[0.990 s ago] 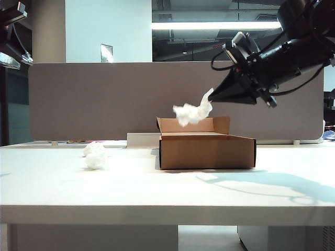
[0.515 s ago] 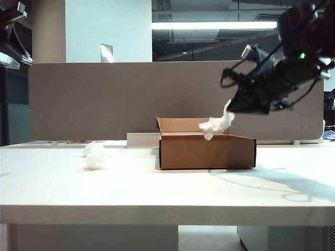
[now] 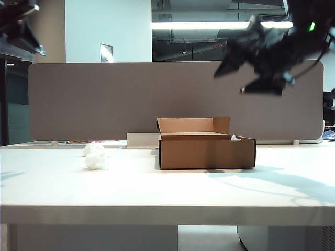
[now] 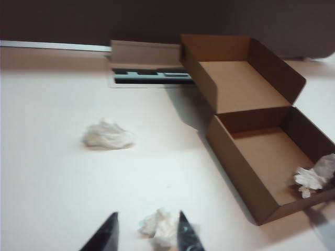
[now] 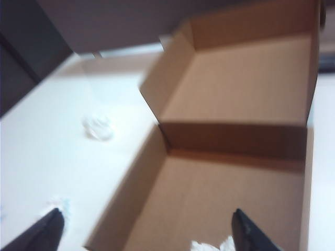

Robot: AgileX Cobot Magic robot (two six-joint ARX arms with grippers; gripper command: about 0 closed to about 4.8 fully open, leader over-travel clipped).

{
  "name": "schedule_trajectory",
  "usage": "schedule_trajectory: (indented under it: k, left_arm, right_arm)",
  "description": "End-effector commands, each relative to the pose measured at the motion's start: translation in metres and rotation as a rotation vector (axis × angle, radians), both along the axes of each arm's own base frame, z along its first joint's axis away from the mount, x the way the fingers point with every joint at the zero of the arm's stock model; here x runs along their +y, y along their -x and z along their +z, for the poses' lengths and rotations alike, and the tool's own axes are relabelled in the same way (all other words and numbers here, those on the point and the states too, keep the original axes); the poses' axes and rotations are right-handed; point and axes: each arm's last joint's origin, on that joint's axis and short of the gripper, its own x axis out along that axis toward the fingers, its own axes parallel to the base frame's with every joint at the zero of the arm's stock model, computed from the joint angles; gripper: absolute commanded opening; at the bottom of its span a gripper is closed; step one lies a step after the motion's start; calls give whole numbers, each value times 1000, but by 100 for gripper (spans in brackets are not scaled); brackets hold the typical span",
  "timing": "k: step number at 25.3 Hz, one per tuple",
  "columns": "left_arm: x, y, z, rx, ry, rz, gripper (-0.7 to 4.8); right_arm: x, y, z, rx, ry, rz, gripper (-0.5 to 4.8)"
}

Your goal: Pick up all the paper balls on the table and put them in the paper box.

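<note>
Cardboard paper box (image 3: 207,151) mid-table, right pincer (image 3: 250,73) spread above, left pincer (image 4: 146,236) high.

White paper balls (image 4: 108,136), crumpled and faintly grey in the folds, on a plain white surface (image 3: 167,188). Brown paper box (image 3: 207,150), unprinted, darker brown in its shaded inner walls, against a flat grey divider panel (image 3: 104,99). Black left hand (image 4: 145,235) and black right hand (image 5: 144,230), matte, unpatterned.
</note>
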Motion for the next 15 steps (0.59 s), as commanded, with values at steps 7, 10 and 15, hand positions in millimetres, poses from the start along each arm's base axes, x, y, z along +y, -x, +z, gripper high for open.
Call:
schedule_trajectory:
  k: [7,10,15]
  left_arm:
    - [-37,-72,-21,237,-15,-105,158]
    - [-40,-98,-34,370,-32,-106,247]
    - [-43,-122,-49,496,-105,-142,311]
  right_arm:
    - [-13,56,45,104,118,26,355]
    - [-16,72,43,218,140,36,356]
    - [-19,87,34,382,172,48,357]
